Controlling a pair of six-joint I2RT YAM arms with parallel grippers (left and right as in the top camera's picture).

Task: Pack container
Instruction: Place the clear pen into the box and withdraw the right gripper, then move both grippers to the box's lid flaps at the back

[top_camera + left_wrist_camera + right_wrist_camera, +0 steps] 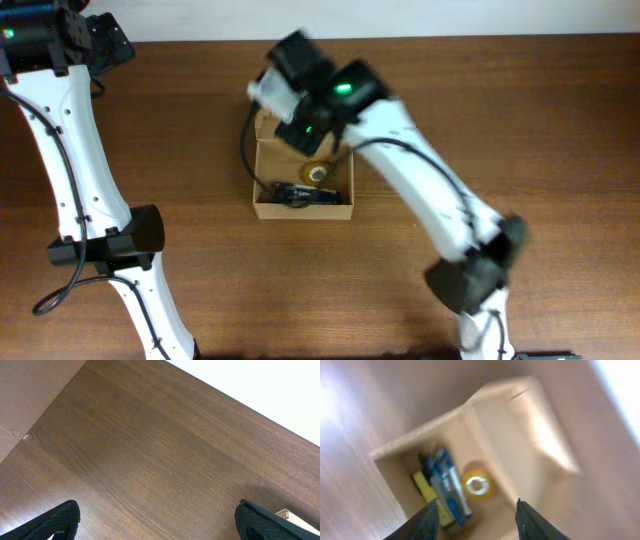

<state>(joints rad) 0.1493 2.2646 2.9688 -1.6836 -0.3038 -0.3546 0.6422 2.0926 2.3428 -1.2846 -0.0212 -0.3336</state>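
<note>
you are working over a dark brown wood-grain table (pixel 560 120) that fills nearly every view, with a pale white wall (pixel 420 15) running along its far edge. the left wrist camera shows that same white band beyond the wood, plus a flat tan panel (pixel 25 395) cut off at the upper left corner; you cannot tell what it belongs to.

the two white arms are well apart. the left gripper (pixel 160 525) hangs over bare wood near the far left corner, its black fingers spread wide with nothing between them.

the small tan cardboard box container (pixel 300 211) sits on the table a little left of centre, open at the top. the right gripper (pixel 480 522) hovers right above it, over its far half, looking straight down into it. its fingers stand apart with empty air between them, touching neither the box nor what lies inside.

inside, along the near wall, lies a long blue and black object (pixel 447 485) with a flat yellow piece (pixel 427 492) just beside it. a small yellow roll of tape (pixel 476 485) rests next to them on the box floor.

from overhead, the right wrist covers the far edge of the box and its fingertips. the right wrist view is motion-blurred, so the blue item's identity is unclear, and the pale flap (pixel 545 435) on one side is only a smear. a small pale shape (pixel 295 519) at the lower right of the left wrist view is cut off.
</note>
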